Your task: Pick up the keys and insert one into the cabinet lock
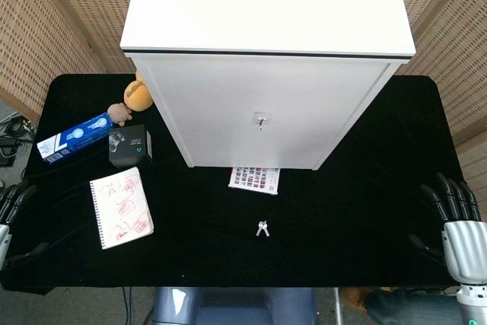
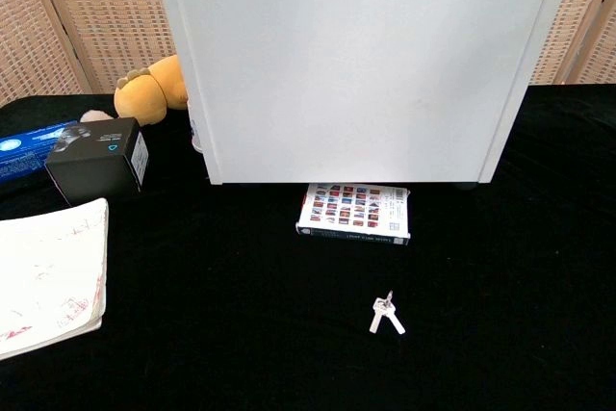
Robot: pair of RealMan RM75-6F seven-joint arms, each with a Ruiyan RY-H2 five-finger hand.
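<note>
A small bunch of silver keys [image 1: 262, 228] lies on the black table, in front of the white cabinet [image 1: 266, 104]; the chest view shows the keys [image 2: 386, 315] lying flat with nothing touching them. The cabinet's lock [image 1: 260, 119] sits in the middle of its front face, with what looks like a key in it. My right hand [image 1: 455, 222] hovers over the table's right front edge, fingers spread, holding nothing. My left hand [image 1: 11, 211] shows only partly at the left edge, its fingers extended and empty. Both hands are far from the keys.
A small printed box [image 1: 254, 179] lies under the cabinet's front edge. On the left are a notebook [image 1: 121, 208], a black box [image 1: 130, 146], a blue carton [image 1: 74, 137] and plush toys [image 1: 135, 94]. Wicker screens stand behind.
</note>
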